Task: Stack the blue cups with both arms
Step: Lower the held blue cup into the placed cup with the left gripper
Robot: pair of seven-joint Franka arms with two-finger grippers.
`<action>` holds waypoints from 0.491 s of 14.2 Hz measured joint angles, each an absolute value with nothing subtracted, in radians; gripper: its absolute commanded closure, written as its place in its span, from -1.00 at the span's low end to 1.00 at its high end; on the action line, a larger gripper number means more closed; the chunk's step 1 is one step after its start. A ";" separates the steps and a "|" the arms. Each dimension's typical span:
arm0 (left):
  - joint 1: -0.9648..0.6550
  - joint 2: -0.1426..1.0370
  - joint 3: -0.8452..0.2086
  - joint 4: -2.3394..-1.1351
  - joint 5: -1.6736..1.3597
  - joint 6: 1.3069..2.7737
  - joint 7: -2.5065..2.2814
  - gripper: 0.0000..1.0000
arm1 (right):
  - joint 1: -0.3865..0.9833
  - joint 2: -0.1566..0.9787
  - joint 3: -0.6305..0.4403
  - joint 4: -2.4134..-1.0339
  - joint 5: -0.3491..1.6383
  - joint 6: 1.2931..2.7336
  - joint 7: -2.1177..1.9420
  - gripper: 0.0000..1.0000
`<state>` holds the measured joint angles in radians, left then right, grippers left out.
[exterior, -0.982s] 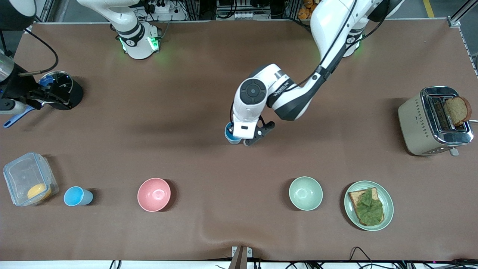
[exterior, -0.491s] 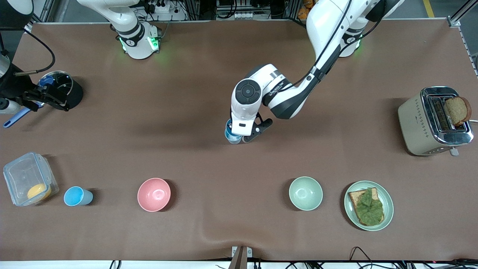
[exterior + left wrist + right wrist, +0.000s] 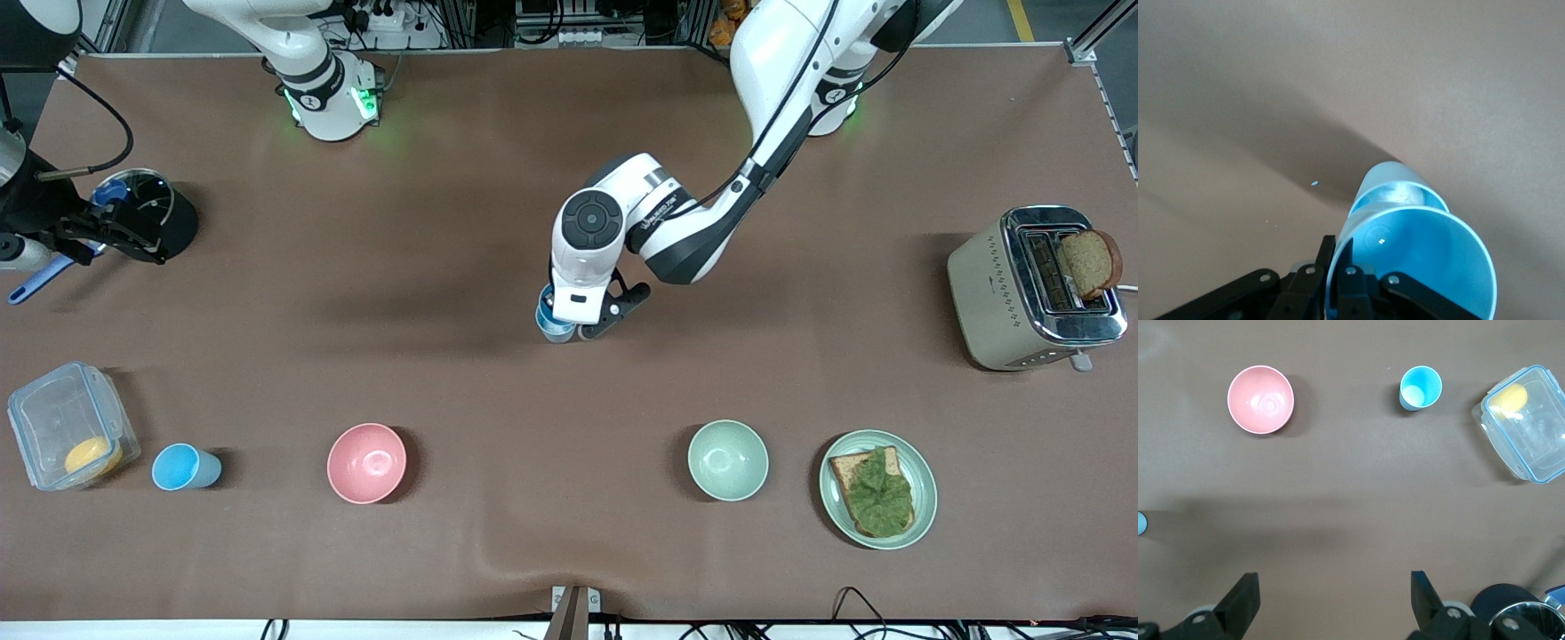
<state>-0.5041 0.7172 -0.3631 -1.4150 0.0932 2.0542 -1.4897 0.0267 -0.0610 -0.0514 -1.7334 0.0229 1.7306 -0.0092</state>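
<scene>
Since a second ago we see the left gripper (image 3: pixel 569 327) shift slightly up-frame at centre, jaws clamped on one blue cup (image 3: pixel 1418 260) for stacking; second blue cup (image 3: pixel 184 468) lower left, right gripper (image 3: pixel 1331 603) jaws apart.

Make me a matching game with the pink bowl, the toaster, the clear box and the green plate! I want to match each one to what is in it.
Things:
1. pink bowl
2. toaster
3. clear box
4. green plate

What is in it or on it:
A. a slice of brown bread sticking out of the top
B. nothing that shows
C. bread topped with a green leaf
D. something round and yellow

Pairs: 1-B, 2-A, 3-D, 4-C
</scene>
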 measured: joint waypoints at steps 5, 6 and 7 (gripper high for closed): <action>-0.493 0.717 -0.361 -1.415 0.093 2.054 -1.490 1.00 | 0.022 -0.061 -0.049 -1.729 0.023 1.726 -0.009 -1.00; -0.494 0.717 -0.361 -1.415 0.093 2.054 -1.490 1.00 | 0.022 -0.061 -0.049 -1.727 0.023 1.725 -0.009 -1.00; -0.496 0.717 -0.361 -1.415 0.093 2.054 -1.490 1.00 | 0.022 -0.061 -0.049 -1.725 0.023 1.725 -0.009 -1.00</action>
<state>-0.4962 0.7169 -0.3611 -1.4154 0.0932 2.0542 -1.4897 0.0225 -0.0608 -0.0488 -1.7249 0.0229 1.7253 -0.0094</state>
